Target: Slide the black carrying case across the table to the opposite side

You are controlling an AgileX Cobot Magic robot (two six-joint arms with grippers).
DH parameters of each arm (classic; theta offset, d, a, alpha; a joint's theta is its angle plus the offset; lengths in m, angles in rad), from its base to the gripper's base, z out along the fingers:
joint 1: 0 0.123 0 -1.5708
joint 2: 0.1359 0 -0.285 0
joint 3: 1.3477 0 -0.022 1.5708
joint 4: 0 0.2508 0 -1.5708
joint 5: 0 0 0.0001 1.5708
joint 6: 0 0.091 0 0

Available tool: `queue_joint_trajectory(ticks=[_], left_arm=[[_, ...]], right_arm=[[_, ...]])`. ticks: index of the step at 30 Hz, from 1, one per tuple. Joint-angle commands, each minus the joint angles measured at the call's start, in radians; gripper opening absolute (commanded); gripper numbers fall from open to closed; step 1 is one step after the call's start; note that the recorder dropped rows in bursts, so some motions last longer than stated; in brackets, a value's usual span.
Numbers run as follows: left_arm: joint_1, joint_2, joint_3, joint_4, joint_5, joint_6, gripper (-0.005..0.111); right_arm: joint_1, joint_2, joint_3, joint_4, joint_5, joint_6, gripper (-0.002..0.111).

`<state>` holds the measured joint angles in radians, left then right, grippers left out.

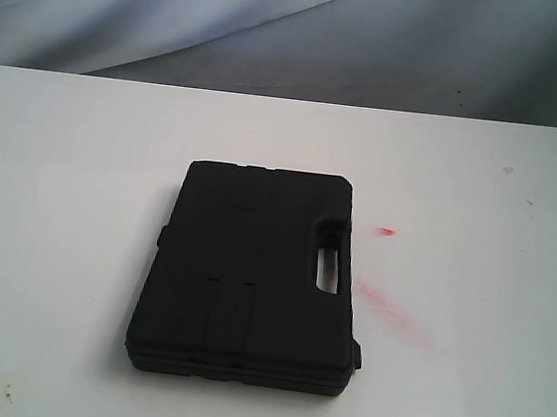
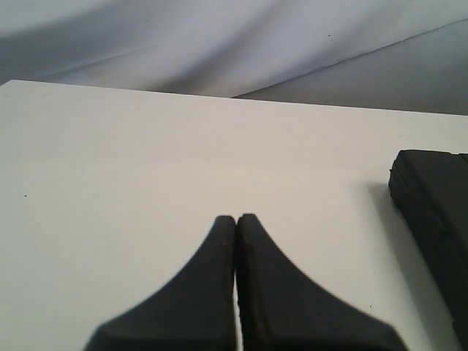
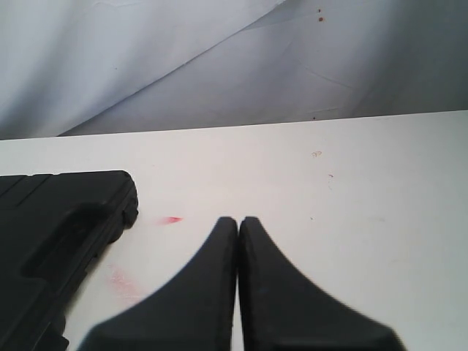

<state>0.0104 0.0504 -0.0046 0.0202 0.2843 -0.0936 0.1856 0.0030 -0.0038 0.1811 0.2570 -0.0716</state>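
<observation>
Two hands, both empty. My left hand (image 2: 235, 218) has its fingers pressed together tip to tip with nothing between them, and my right hand (image 3: 238, 219) is the same. Each sits over bare desk (image 1: 59, 194); the tips are well clear of it. Neither hand touches the case (image 1: 251, 276).

Judgement: closed fingers suit a slide. They make a blunt wedge to set against an edge, and no grasp is needed.

The case lies flat and closed near the middle of the desk, between my hands. One corner shows at the edge of the left wrist view. The handle cutout (image 1: 327, 269) is on the side toward my right hand.

Around it:
- A red smear (image 1: 388, 307) marks the desk just beside the handle edge, with a smaller red spot (image 1: 387, 231) near it.
- A few dark specks (image 1: 8, 394) lie toward the near corner.
- Grey cloth (image 1: 279, 27) hangs behind the far edge.

I see nothing standing on the desk to either side of the case. The marks look flat and should not catch it.
</observation>
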Motion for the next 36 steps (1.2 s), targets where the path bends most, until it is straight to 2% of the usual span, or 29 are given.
queue_joint_trajectory(ticks=[1, 25, 36], left_arm=[[0.003, -0.004, 0.005, 0.005, -0.004, -0.009, 0.000], [0.003, -0.004, 0.005, 0.005, -0.004, -0.004, 0.000], [0.003, -0.004, 0.005, 0.005, -0.004, -0.002, 0.000]], right_arm=[[0.004, -0.003, 0.004, 0.007, -0.004, 0.001, 0.000], [0.002, -0.003, 0.004, 0.007, -0.021, 0.001, 0.000], [0.002, -0.003, 0.004, 0.328, -0.357, 0.001, 0.000]])
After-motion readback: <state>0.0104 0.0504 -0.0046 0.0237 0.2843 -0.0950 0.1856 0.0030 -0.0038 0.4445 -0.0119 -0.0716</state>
